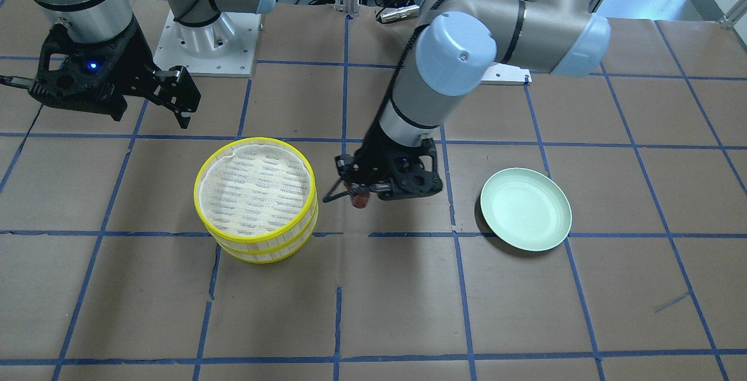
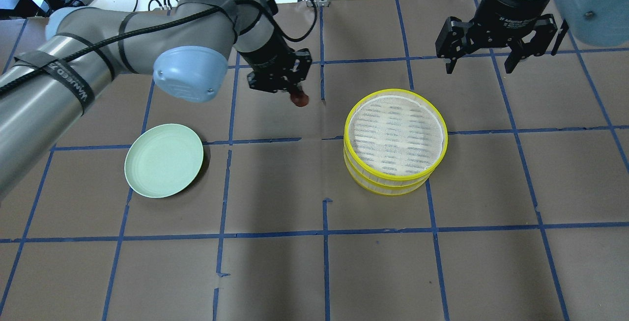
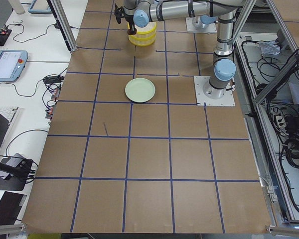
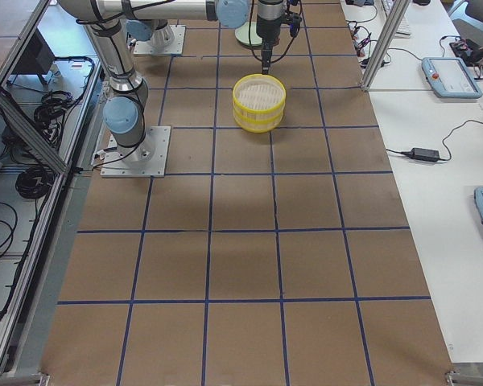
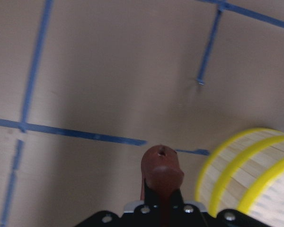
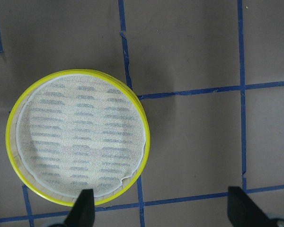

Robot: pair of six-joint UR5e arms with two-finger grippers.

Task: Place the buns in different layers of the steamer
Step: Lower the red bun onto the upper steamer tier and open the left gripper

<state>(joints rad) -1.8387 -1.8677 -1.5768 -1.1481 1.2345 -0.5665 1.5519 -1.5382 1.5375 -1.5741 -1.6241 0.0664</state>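
Observation:
The two steamer layers are stacked: the top layer [image 2: 395, 129] sits on the lower one [image 2: 388, 187], and its mesh floor is bare. The stack also shows in the front view [image 1: 255, 191] and the right wrist view [image 6: 78, 153]. My left gripper [image 2: 297, 96] is shut on the dark reddish-brown bun [image 2: 299, 99], held above the table left of the stack; the bun also shows in the front view [image 1: 362, 199] and the left wrist view [image 5: 162, 170]. My right gripper [image 2: 481, 63] is open and empty, high behind the stack. The white bun is hidden.
A pale green plate [image 2: 163, 160] lies empty on the table to the left; it also shows in the front view [image 1: 525, 209]. Brown paper with blue tape lines covers the table. The arm bases stand at the far edge.

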